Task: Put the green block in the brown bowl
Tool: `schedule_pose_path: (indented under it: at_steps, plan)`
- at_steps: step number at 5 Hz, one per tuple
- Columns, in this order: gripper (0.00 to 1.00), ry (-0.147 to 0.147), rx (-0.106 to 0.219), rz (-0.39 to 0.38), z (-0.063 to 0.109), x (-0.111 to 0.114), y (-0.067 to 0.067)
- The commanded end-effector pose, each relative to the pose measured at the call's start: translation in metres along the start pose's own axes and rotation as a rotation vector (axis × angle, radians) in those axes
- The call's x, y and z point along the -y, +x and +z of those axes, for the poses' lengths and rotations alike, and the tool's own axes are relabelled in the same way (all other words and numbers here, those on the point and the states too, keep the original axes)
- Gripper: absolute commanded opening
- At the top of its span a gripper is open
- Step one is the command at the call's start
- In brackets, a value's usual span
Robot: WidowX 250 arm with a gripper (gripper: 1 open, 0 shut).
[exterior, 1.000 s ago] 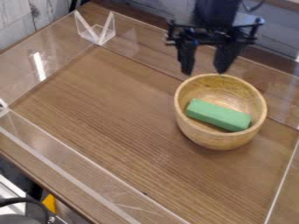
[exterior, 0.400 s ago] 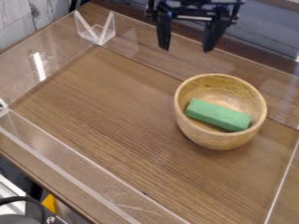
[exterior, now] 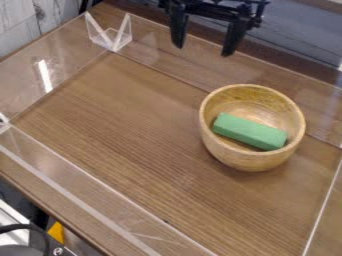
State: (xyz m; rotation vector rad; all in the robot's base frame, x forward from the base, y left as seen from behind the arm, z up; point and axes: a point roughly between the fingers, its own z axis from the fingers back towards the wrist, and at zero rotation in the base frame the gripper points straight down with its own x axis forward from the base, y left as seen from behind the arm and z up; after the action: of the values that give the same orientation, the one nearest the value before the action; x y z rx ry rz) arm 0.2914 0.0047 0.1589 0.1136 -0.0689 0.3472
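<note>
The green block lies flat inside the brown bowl, a round light-brown wooden bowl at the right of the wooden table. My gripper hangs at the top of the view, up and to the left of the bowl and well apart from it. Its two black fingers stand wide apart with nothing between them, so it is open.
Clear acrylic walls fence the wooden table top on all sides. A small clear V-shaped stand sits at the back left corner. The table's front edge runs along the lower left.
The gripper has moved up and to the left, away from the bowl, and its fingers have spread wider. The green block stays in the bowl.
</note>
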Motion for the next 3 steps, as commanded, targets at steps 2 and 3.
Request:
schedule_pose_path:
  at_steps: [2, 3]
  plan:
    - [1.00, -0.033, 0.064, -0.157, 0.009, -0.014, 0.010]
    - [1.00, -0.026, 0.057, -0.144, 0.010, -0.020, 0.005]
